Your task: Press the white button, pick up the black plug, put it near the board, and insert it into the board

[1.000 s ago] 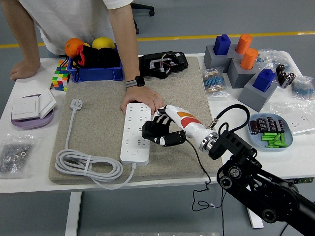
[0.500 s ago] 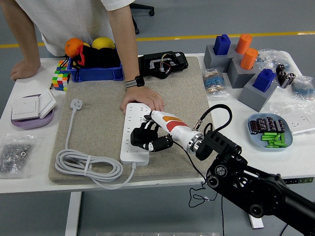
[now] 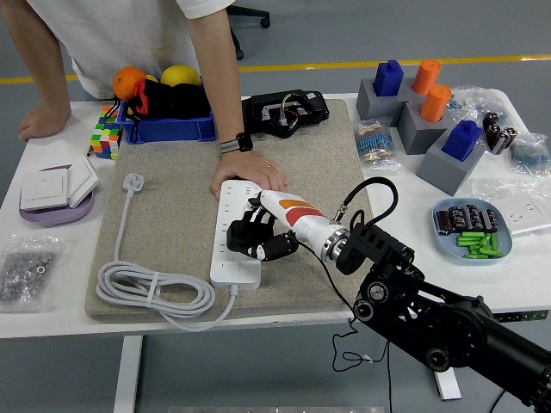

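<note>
The white power strip (image 3: 234, 258) lies lengthwise on the tan felt mat (image 3: 172, 224). Its white cord (image 3: 155, 294) is coiled at the front left and ends in a white plug (image 3: 133, 182). My right hand (image 3: 258, 239) hovers over the strip's middle sockets with its black fingers curled down onto it. A thin black cable (image 3: 343, 303) trails from the hand over the table's front edge. The black plug itself is hidden among the fingers. A person's hand (image 3: 251, 175) rests flat on the strip's far end. My left arm is out of sight.
A blue bin (image 3: 168, 129) with fruit, a colour cube (image 3: 105, 140) and a black device (image 3: 286, 114) stand at the back. Grey blocks (image 3: 413, 116) with blue and orange pegs stand back right, a blue dish (image 3: 471, 232) right, a purple plate (image 3: 53, 211) left.
My right hand has moved left, from beside the strip's right edge to over its sockets, with the black cable following. The person's hand has stayed on the strip.
</note>
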`<act>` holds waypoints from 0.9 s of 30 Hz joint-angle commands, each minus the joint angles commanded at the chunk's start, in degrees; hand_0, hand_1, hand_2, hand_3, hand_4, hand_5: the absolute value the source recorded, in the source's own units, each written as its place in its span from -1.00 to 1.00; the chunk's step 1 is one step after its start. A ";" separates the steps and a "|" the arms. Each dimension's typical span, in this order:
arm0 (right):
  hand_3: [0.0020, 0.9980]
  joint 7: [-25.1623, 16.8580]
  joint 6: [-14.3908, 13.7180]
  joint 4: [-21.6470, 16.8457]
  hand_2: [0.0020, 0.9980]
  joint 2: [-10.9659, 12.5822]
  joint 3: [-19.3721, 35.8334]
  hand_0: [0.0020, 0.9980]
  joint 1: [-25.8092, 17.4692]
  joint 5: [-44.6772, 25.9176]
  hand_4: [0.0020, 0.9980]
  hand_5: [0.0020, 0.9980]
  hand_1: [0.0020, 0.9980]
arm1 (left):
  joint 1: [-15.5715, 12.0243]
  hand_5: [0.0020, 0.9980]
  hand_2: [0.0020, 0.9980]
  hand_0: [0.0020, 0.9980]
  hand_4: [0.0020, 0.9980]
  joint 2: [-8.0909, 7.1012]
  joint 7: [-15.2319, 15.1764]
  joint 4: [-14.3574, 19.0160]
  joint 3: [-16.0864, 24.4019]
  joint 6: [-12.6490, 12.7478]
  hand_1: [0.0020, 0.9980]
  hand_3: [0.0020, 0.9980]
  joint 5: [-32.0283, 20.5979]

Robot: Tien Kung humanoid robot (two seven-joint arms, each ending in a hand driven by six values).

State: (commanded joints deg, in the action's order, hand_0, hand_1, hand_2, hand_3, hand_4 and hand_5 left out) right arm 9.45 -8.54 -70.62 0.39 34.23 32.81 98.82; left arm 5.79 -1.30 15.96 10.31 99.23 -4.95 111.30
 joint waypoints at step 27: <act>-0.06 -0.69 0.18 2.20 -0.18 -0.23 -0.14 -0.16 0.10 0.33 0.52 -1.00 -0.23 | 0.08 -0.20 0.27 0.25 0.12 0.10 0.00 0.00 0.03 0.00 0.26 0.39 0.12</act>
State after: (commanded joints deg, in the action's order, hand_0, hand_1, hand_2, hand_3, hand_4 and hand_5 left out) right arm 8.76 -8.36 -68.43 0.16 34.09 32.90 99.15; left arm 5.86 -1.20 15.97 10.31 99.26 -4.96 111.42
